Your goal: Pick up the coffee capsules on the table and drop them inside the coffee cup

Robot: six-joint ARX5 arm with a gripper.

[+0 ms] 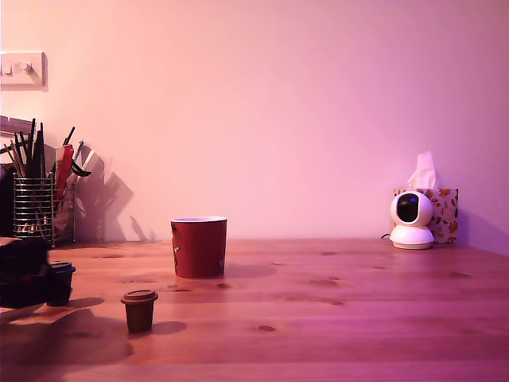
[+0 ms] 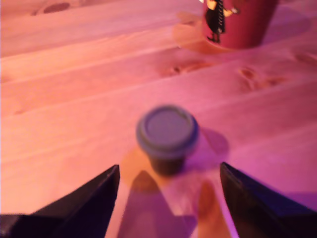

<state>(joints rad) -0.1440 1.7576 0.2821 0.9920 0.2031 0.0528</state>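
1. My fingers (image 2: 168,198) are spread wide, gripping nothing.
2. A small black lidded cup stands upright on the counter (image 2: 74,99) just ahead of them.
3. The red cup (image 1: 199,247) stands beyond it.

A home desk corner, by the look of it: a wooden counter (image 1: 358,318) against a plain wall, a wire mesh pen holder (image 1: 33,207) stuffed with pens, a floral tissue box (image 1: 444,208), a small white indoor camera (image 1: 411,219), a wall switch (image 1: 22,70).
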